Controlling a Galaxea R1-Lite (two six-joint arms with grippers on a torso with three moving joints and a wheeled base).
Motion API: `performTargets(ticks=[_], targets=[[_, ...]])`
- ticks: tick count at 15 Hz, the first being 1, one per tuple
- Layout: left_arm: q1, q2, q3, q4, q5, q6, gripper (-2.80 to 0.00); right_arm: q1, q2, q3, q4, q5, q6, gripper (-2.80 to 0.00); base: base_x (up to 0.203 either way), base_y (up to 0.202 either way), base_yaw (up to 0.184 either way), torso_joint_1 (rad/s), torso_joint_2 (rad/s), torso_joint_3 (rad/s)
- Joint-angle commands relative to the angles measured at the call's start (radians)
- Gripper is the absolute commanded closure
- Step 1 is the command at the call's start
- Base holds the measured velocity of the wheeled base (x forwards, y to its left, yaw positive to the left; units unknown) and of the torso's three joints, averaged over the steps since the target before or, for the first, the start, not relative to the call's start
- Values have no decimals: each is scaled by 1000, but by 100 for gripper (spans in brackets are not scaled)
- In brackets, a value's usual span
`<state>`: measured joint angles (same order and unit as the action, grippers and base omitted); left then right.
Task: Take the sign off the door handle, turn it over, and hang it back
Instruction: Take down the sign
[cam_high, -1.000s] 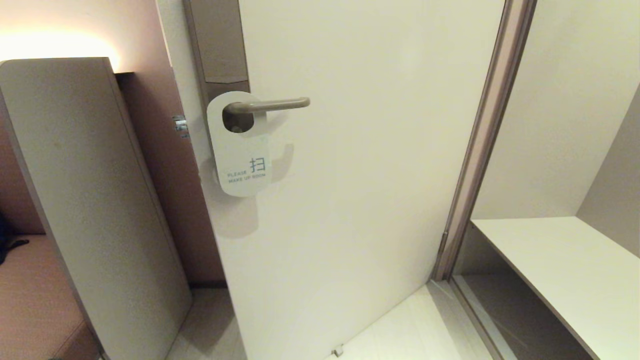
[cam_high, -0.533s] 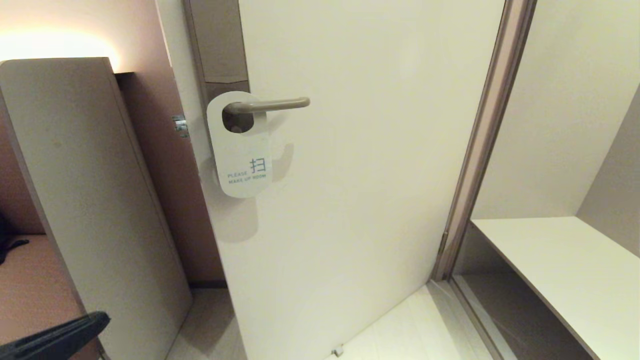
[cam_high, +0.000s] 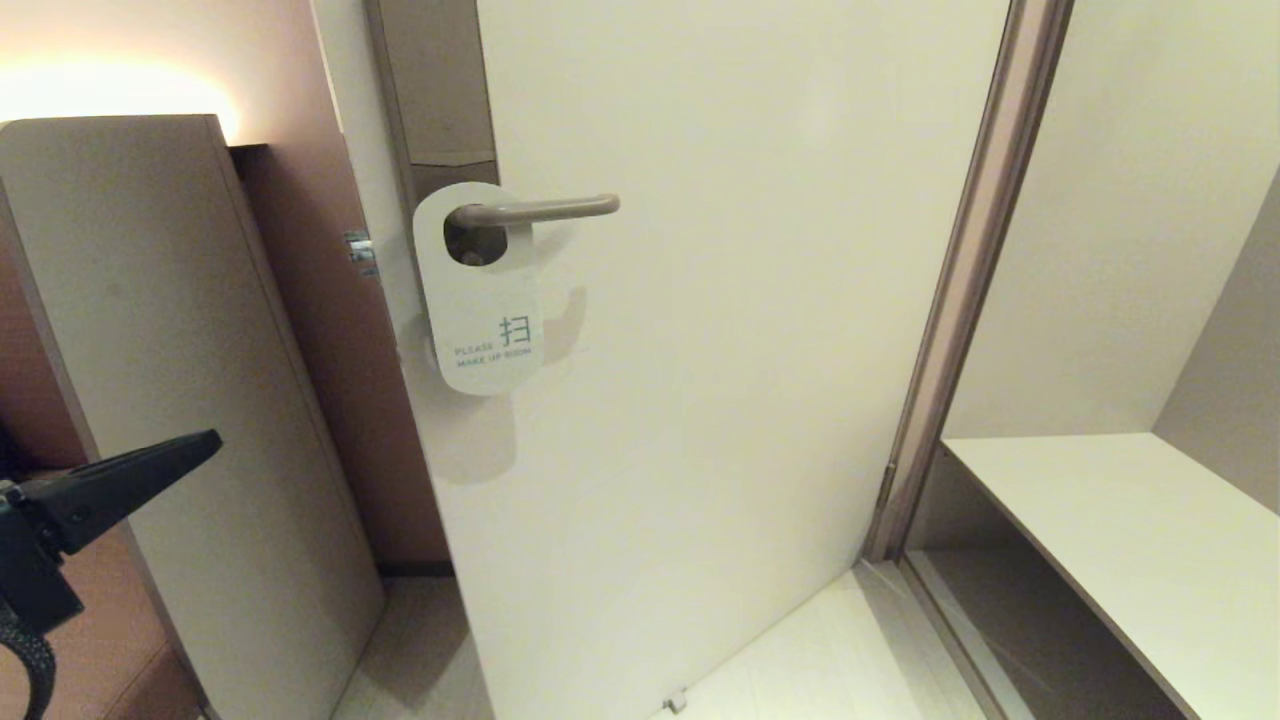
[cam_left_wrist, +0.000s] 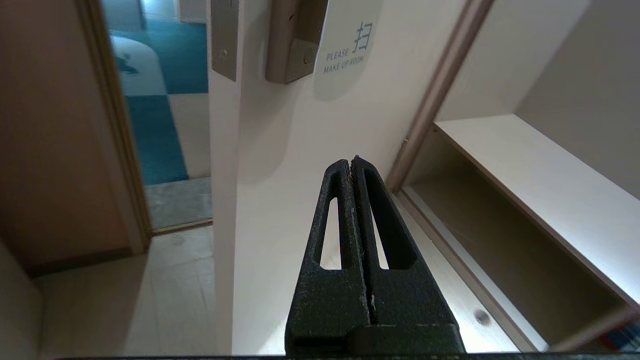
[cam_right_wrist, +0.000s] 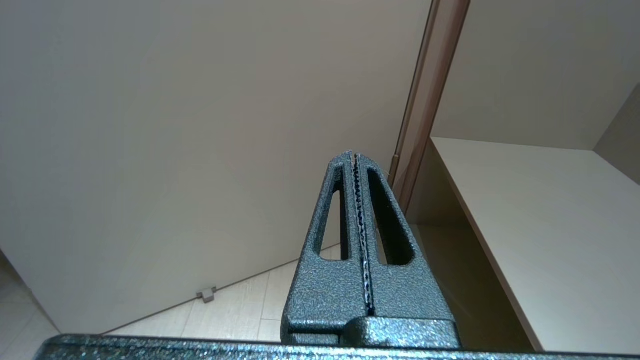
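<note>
The sign (cam_high: 478, 300) hangs on the door handle (cam_high: 545, 210), its round hole around the lever close to the lock plate (cam_high: 440, 120). Its white face with blue MAKE UP ROOM faces outward, and it hangs a little way out from the white door (cam_high: 720, 350). The free end of the handle points away from the lock plate, with bare door all around it. The left gripper (cam_high: 205, 445) is well below the handle and to the left of it, in front of a beige panel (cam_high: 180, 350), clenched on nothing. The right gripper (cam_right_wrist: 354, 156) is also pressed closed and empty, low, near the door frame (cam_high: 960, 290). Right of the frame there is an open shelf (cam_high: 1130, 530) with nothing on it.
</note>
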<state>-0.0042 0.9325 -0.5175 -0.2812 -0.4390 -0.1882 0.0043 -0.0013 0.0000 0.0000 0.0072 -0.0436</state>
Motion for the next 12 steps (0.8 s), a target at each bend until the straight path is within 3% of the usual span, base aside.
performTargets(ticks=[1, 6, 10, 12], targets=[[91, 86, -30, -10, -125, 7, 0, 0, 1, 0, 0, 0, -1, 0, 0, 0, 0, 0, 0, 0], [141, 247, -119, -83, -271, 11, 0, 0, 1, 0, 0, 0, -1, 0, 0, 0, 0, 0, 0, 0], [208, 373, -212, -152, -515, 12, 0, 0, 1, 0, 0, 2, -1, 0, 0, 0, 0, 0, 0, 0], [210, 402, -239, -157, -585, 12, 0, 0, 1, 0, 0, 0, -1, 0, 0, 0, 0, 0, 0, 0]])
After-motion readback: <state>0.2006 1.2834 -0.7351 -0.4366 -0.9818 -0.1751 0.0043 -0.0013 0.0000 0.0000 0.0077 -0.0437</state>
